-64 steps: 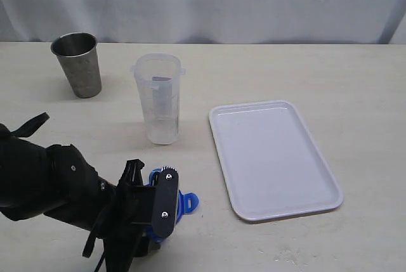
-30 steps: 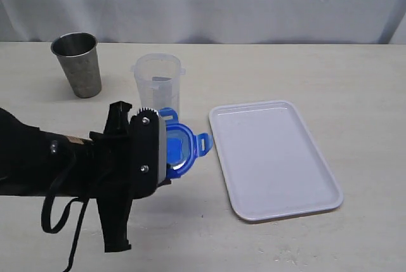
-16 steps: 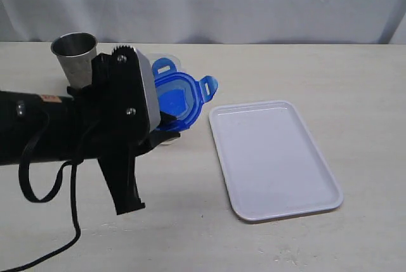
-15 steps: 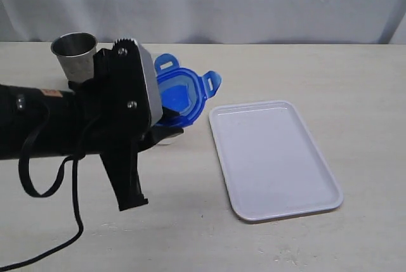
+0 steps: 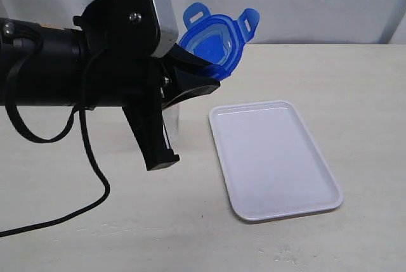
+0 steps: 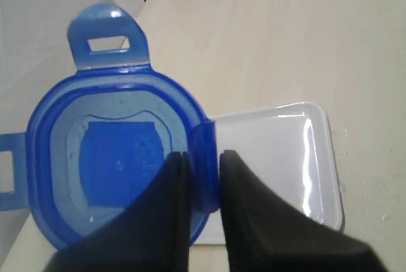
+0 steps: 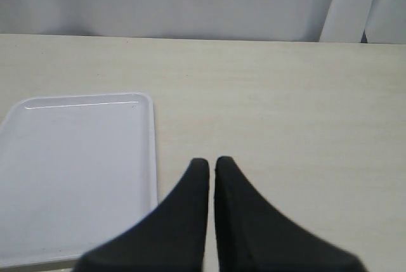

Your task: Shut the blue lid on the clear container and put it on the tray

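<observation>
Table (image 5: 368,88) is the biggest thing here. It has a pale top, and the tray (image 5: 273,164) lies flat on its right half, toward the near edge, with nothing on it. Next down is the clear container (image 5: 173,118). It's almost all hidden behind my left arm, with just a sliver showing toward the middle of the table, so I can't tell how its rim sits. Then the blue lid (image 6: 120,164), which is up in the air and tilted. My left pincer (image 6: 203,158) is pinching it by one snap tab, right at the edge. My right pincer (image 7: 210,161) is pressed together on nothing, over bare table beside the tray. How I'd play this bit: level the lid first, center it over the rim, then come down slow. A one-tab pinch probably lets it swivel, and the tabs should hang outside the lip.
</observation>
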Available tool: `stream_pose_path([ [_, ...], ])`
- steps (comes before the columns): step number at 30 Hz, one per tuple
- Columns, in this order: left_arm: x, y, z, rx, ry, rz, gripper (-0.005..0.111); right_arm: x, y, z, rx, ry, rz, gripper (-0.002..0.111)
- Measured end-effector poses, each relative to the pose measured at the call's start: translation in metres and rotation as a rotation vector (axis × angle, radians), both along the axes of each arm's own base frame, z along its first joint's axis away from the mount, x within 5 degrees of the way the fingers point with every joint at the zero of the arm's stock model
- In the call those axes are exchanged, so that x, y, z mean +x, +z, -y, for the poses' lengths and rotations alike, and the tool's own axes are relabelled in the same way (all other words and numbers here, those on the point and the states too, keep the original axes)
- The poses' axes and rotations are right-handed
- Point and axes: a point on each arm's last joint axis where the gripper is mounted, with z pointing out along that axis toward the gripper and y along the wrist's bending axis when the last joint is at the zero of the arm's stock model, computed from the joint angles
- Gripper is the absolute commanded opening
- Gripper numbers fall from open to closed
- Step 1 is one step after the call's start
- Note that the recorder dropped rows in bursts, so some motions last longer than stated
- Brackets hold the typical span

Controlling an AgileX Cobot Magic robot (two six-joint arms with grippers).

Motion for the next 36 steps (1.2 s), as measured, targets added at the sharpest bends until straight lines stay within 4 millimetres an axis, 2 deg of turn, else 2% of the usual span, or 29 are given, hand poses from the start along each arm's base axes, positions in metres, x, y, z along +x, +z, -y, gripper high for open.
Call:
stream_pose_path([
  [5,0.001,0.001,-0.003,-0.038,0.0,-0.045,0.0,0.0,0.0,0.0,0.0,0.0,0.0,0.004],
  [8,0.01,0.011,-0.008,-0.149,0.018,-0.101,0.0,0.0,0.0,0.0,0.0,0.0,0.0,0.004],
  [14,0.026,0.036,-0.015,-0.365,-0.06,-0.17,0.0,0.0,0.0,0.0,0.0,0.0,0.0,0.004],
  [17,0.033,0.039,-0.017,-0.455,-0.119,-0.235,0.0,0.0,0.0,0.0,0.0,0.0,0.0,0.004],
  [19,0.045,0.035,-0.02,-0.544,-0.135,-0.318,0.0,0.0,0.0,0.0,0.0,0.0,0.0,0.004],
  [22,0.073,0.006,-0.027,-0.609,-0.112,-0.458,0.0,0.0,0.0,0.0,0.0,0.0,0.0,0.004],
  [24,0.089,-0.006,-0.029,-0.633,-0.102,-0.52,0.0,0.0,0.0,0.0,0.0,0.0,0.0,0.004],
  [26,0.103,-0.007,-0.027,-0.668,-0.104,-0.576,0.0,0.0,0.0,0.0,0.0,0.0,0.0,0.004],
  [30,0.127,0.006,-0.02,-0.793,-0.092,-0.775,0.0,0.0,0.0,0.0,0.0,0.0,0.0,0.004],
  [32,0.139,0.0,-0.023,-0.847,-0.034,-0.887,0.0,0.0,0.0,0.0,0.0,0.0,0.0,0.004],
  [36,0.155,-0.018,-0.041,-0.895,0.064,-0.976,0.0,0.0,0.0,0.0,0.0,0.0,0.0,0.004],
])
